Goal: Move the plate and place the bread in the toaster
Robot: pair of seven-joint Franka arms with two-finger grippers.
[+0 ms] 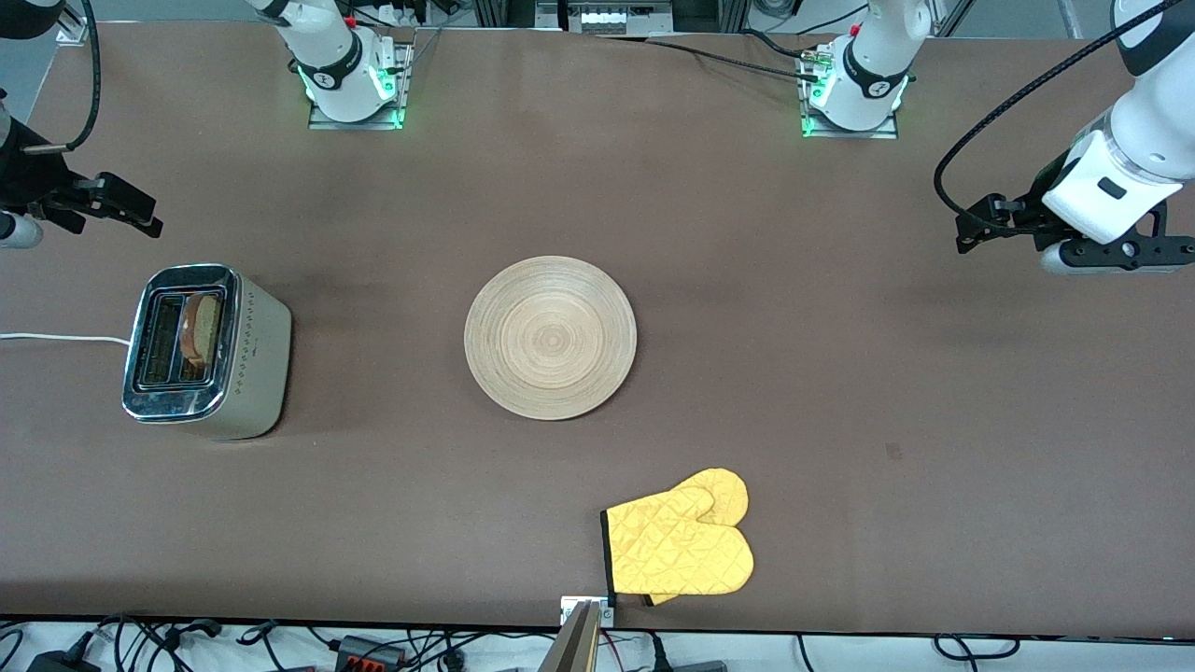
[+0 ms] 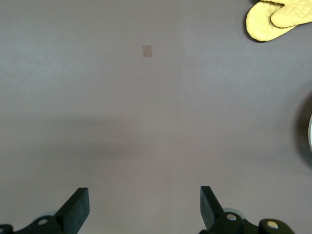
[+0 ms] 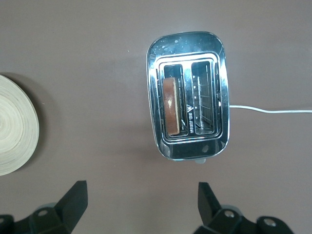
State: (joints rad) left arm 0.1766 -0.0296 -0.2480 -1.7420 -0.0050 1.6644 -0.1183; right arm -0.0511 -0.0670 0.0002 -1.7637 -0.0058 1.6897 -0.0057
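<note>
The light-wood plate (image 1: 551,338) lies bare in the middle of the table; its edge also shows in the right wrist view (image 3: 14,131). The silver toaster (image 1: 257,364) stands toward the right arm's end. The bread (image 1: 201,329) stands in the toaster slot on the plate's side, and it also shows in the right wrist view (image 3: 170,106) inside the toaster (image 3: 187,73). My right gripper (image 1: 126,205) (image 3: 141,204) is open and empty, up in the air beside the toaster. My left gripper (image 1: 971,227) is open and empty over bare table at the left arm's end (image 2: 145,207).
A yellow oven mitt (image 1: 681,546) lies near the table's front edge, nearer to the front camera than the plate; it also shows in the left wrist view (image 2: 280,19). The toaster's white cord (image 1: 56,338) runs off the right arm's end of the table.
</note>
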